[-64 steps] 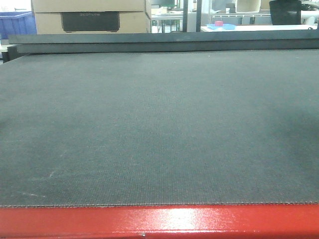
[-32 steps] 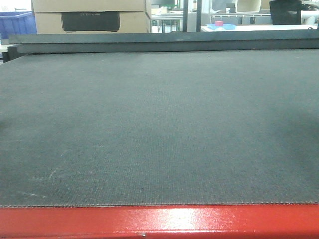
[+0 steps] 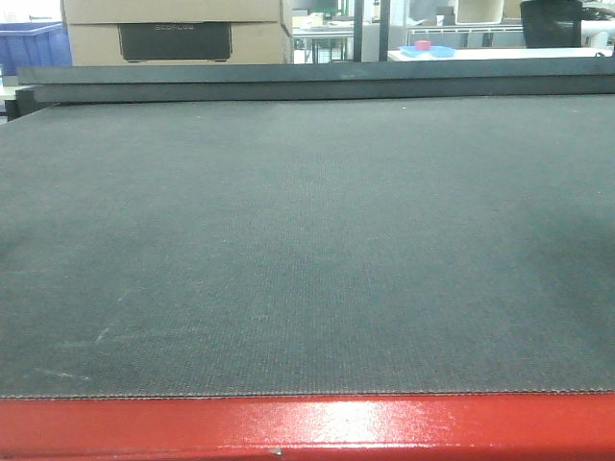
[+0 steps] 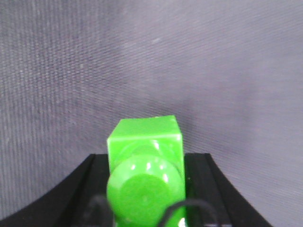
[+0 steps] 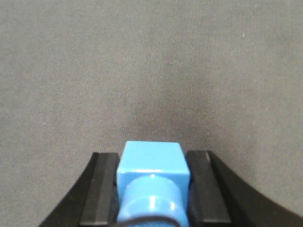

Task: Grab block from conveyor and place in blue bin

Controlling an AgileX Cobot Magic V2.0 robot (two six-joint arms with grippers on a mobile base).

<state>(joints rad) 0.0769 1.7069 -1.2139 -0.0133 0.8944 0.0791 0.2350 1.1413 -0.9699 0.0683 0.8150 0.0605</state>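
The blue block (image 5: 151, 164) sits right between the two black fingers (image 5: 102, 189) of the right gripper (image 5: 152, 157), at the near edge of the right wrist view. The fingers press on its left and right sides, so this gripper is closed tight on it. The block's round stud points at the camera. The grey conveyor (image 5: 151, 71) fills the view behind the block, and I cannot tell if the block touches it.

The left gripper (image 4: 147, 158) holds a green block (image 4: 144, 137) the same way, squeezed from both sides.

There is one blue block, one green block and two grippers. In the front view the belt has a red frame (image 3: 307, 427) at the near edge. One cardboard box (image 3: 173, 29) and one blue bin (image 3: 29, 43) stand far off on the left.
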